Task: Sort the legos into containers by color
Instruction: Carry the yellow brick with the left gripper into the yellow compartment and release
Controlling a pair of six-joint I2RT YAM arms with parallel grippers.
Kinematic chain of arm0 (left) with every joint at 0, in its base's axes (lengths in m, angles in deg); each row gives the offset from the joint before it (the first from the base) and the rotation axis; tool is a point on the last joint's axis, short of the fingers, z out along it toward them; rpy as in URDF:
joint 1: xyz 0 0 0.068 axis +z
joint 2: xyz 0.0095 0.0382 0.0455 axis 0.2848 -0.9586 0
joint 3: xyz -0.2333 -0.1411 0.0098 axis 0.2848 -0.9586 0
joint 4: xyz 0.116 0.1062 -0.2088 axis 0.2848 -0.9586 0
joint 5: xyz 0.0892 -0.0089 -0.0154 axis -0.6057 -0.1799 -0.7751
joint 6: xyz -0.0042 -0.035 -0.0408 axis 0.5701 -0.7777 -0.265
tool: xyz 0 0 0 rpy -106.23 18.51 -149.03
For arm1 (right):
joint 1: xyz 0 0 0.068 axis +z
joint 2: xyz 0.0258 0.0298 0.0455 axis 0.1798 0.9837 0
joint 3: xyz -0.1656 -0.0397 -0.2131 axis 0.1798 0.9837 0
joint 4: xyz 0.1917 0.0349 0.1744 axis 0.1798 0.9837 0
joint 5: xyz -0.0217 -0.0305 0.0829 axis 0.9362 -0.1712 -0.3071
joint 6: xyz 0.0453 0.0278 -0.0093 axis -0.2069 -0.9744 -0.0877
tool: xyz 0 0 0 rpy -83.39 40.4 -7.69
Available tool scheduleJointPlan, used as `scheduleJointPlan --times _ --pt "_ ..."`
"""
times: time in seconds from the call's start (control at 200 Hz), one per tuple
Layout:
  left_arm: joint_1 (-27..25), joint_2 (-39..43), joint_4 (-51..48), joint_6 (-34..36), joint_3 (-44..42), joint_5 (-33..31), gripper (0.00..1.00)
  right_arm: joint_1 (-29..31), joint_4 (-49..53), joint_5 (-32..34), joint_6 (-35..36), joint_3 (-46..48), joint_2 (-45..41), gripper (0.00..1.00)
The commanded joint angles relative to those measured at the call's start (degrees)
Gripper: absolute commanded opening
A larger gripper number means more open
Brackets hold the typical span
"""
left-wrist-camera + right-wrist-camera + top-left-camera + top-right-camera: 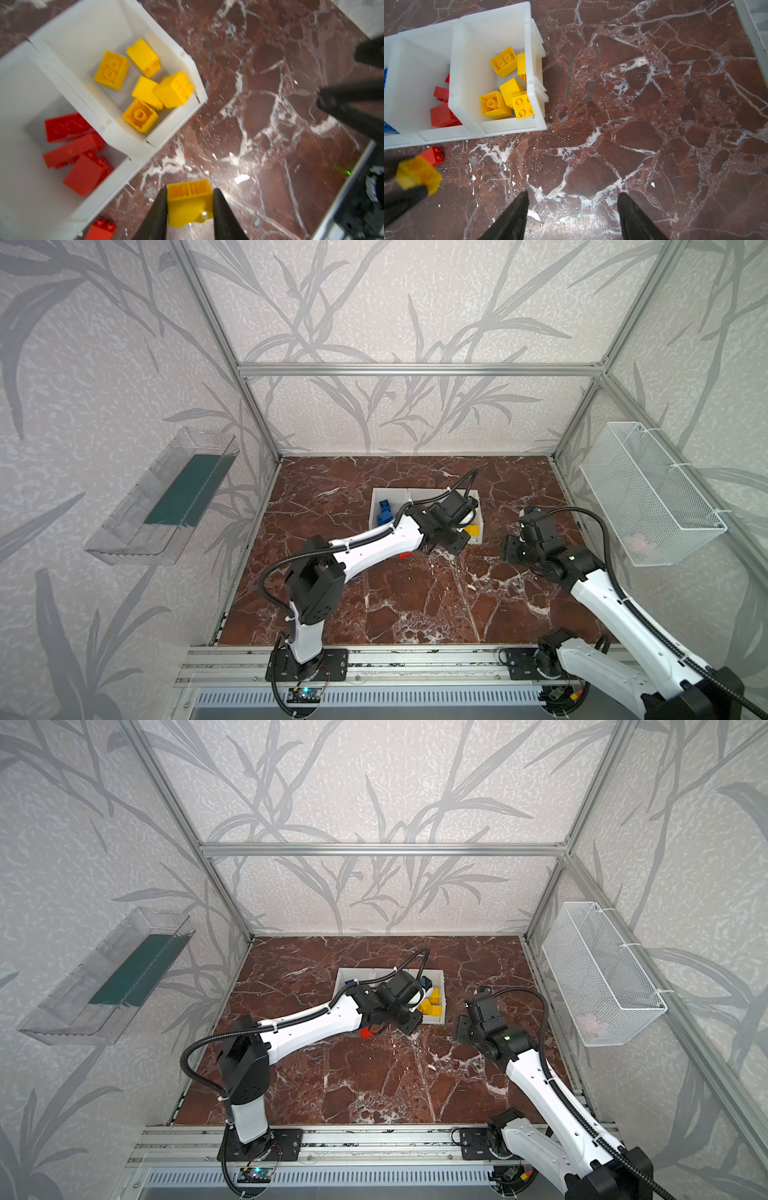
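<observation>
In both top views the left arm (374,542) reaches over the white bins (388,491); a red brick (366,1032) lies on the table (415,605) in front. The left wrist view, somewhat blurred, shows the left gripper (190,190) clamped on a yellow brick (187,205) near the yellow-filled bin (174,122). In the right wrist view, the right gripper (573,193) is spread apart, empty.
</observation>
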Motion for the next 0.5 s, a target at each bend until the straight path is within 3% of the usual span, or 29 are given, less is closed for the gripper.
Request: scheduleJointPlan --times 0.0,0.195,0.36,0.495 --pt "2.1 -5.6 -0.4 3.4 5.6 -1.0 0.32 -0.7 0.9 -0.8 0.9 0.5 -0.8 0.68" --pt "5.1 -16.1 0.9 3.3 18.0 0.1 0.33 -1.2 0.7 -2.1 1.0 0.6 -0.5 0.68" --pt "7.1 -21.1 -1.1 0.8 25.9 -0.5 0.57 -1.3 1.6 -2.7 1.4 0.0 -0.4 0.69" --pt "7.8 -19.2 0.0 0.2 25.2 -0.1 0.62 -1.3 2.4 -2.1 1.6 -0.3 -1.0 0.7"
